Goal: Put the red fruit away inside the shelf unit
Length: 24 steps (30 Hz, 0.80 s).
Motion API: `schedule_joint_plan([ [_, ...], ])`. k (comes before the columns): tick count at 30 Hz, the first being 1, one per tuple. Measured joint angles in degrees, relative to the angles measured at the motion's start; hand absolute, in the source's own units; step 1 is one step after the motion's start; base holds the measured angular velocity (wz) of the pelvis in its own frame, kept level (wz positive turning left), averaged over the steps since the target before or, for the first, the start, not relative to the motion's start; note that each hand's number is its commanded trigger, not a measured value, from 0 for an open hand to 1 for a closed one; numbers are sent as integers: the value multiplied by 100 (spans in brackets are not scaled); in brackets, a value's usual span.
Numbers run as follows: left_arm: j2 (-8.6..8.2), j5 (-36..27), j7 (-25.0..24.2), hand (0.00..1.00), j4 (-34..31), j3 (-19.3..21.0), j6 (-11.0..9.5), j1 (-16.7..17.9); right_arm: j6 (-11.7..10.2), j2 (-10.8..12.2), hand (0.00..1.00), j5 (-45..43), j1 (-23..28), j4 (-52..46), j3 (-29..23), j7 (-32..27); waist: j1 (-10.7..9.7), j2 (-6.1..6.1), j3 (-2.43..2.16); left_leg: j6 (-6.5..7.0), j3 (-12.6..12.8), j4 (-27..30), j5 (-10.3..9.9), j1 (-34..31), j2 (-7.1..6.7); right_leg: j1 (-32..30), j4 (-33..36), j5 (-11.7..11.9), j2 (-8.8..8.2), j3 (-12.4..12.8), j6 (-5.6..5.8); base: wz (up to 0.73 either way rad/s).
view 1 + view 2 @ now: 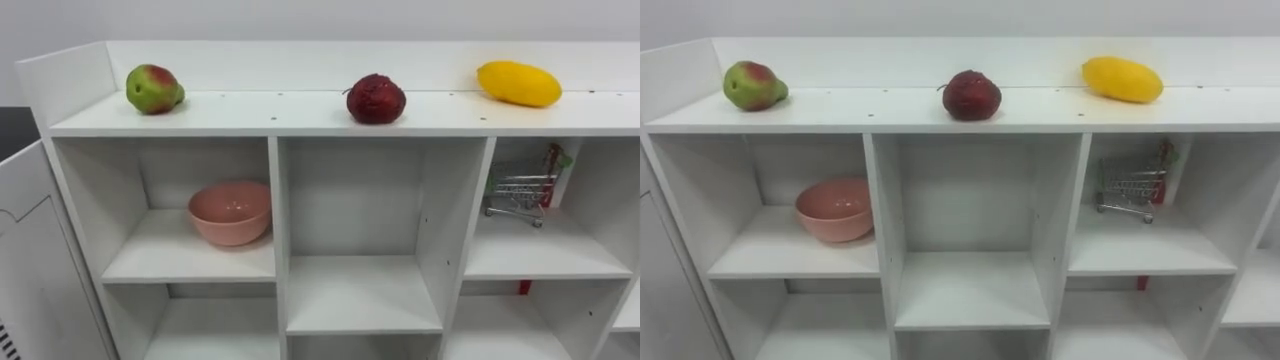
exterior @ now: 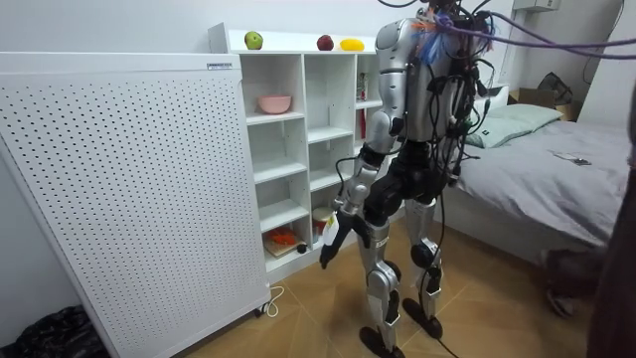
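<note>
The robot stands upright on the wooden floor, facing the white closet [image 1: 277, 200], with a white perforated panel [image 2: 129, 199] at the room view's left and a bed [image 2: 556, 169] behind it at the right. Its left hand [image 2: 334, 237] hangs low by its thigh in the room view, fingers loosely straight and holding nothing.

Nearest in the eye views are the closet's lower open compartments. 1 row up, the left compartment holds a pink bowl [image 1: 230, 212], upright on its shelf and close to the divider. The right compartment holds a small toy shopping cart [image 1: 517, 190] of silver wire, standing toward the back.

Farthest, all 3 fruits lie on the closet's top board, well apart from each other in a row. At the left end is a green pear [image 1: 152, 89] with a red blush on its side. Above the middle column sits a dark red round fruit [image 1: 376, 99] with a dull, slightly wrinkled skin and a short stem. At the right lies a smooth yellow mango [image 1: 518, 83], long and lying on its side close to the back rim
</note>
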Motion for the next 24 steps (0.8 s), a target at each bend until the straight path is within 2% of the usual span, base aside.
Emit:
schedule_joint_plan([
  [4,22,-45,12,0,-1,52,-168,-10,-1,-3,0,44,-43,-391,-512,-237,-44,-16,3,0,9,6,0,-5,-6,0,2,-31,-7,11,-16,0],
  [6,27,-51,25,0,-1,123,-243,-7,-12,-33,0,419,-232,-665,-865,-532,-86,-31,5,0,10,-1,1,-1,-13,-51,13,-52,-9,6,-12,0],
  [8,43,-62,51,0,-56,134,-276,12,-12,-77,0,715,-350,-1017,-985,-777,-115,-52,9,1,9,-9,2,-2,-14,-64,24,-52,-11,-1,-13,0],
  [10,79,-142,70,0,-107,130,-316,23,-41,-76,0,733,-428,-1517,-1110,-1018,-155,-72,20,1,9,-20,2,-3,-18,-69,21,-52,-14,-1,-13,0],
  [14,128,-145,263,0,-174,226,-324,20,-132,-69,0,683,-408,-3288,-1228,-1462,-138,-112,30,1,10,-33,2,0,-26,-77,19,-52,-14,15,-12,-1],
  [16,178,-143,309,0,-204,215,-330,36,-207,-77,0,583,-427,-3881,-1234,-1644,-135,-176,8,0,11,-34,2,0,-19,-83,27,-52,-8,11,-12,0],
  [18,187,-139,314,0,-204,204,-329,108,-233,-77,0,47,-428,-4713,-1225,-1903,-121,-207,-26,1,10,-34,2,1,-19,-79,36,-51,-8,3,-11,0],
  [22,188,-144,384,0,-243,181,-307,199,-298,-73,0,-430,-435,-5660,-1219,-2215,-115,-207,-29,1,9,-32,2,1,-19,-84,60,-51,-11,16,-11,0],
  [24,185,-119,406,0,-230,89,-308,216,-313,-57,0,-918,-457,-6192,-1140,-2391,-35,-145,-30,1,11,-32,2,-6,-15,-136,113,-51,-7,71,-11,-8],
])
